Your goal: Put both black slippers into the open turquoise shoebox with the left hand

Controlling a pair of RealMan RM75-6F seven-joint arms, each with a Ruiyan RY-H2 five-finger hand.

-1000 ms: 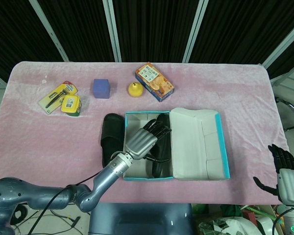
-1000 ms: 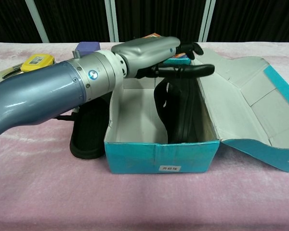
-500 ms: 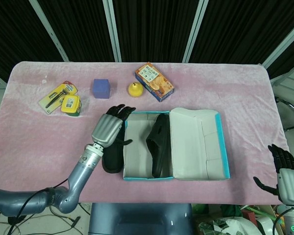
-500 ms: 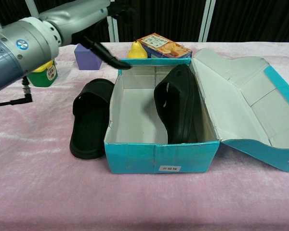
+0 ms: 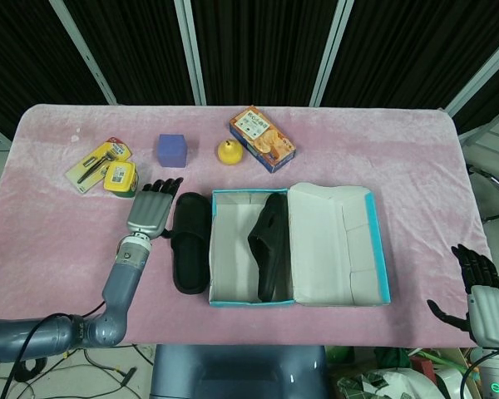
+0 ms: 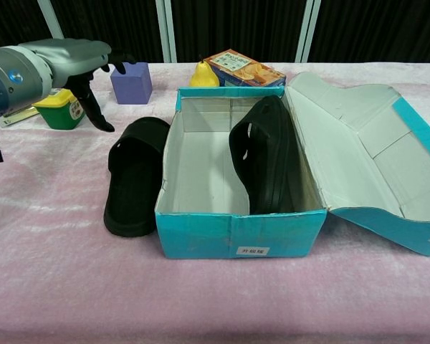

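Lying flat on the counter [image 5: 58, 241], one black slipper [image 5: 190, 241] runs lengthwise along the shoebox [image 5: 381, 264] wall, just left of it. A second slipper [image 5: 270, 243] stands on edge inside the shoebox. Left robot hand [image 5: 152, 213] hovers empty, fingers spread; right robot hand [image 5: 481, 297] likewise empty.

The left hand [image 5: 150, 212] hangs palm down, its dark fingers [image 5: 168, 184] apart and pointing away from the robot, holding nothing; its grey forearm [image 5: 121, 278] runs back toward the lower left. The right hand [image 5: 482, 301] is raised at the lower right corner, fingers [image 5: 472, 262] spread upward, also holding nothing.
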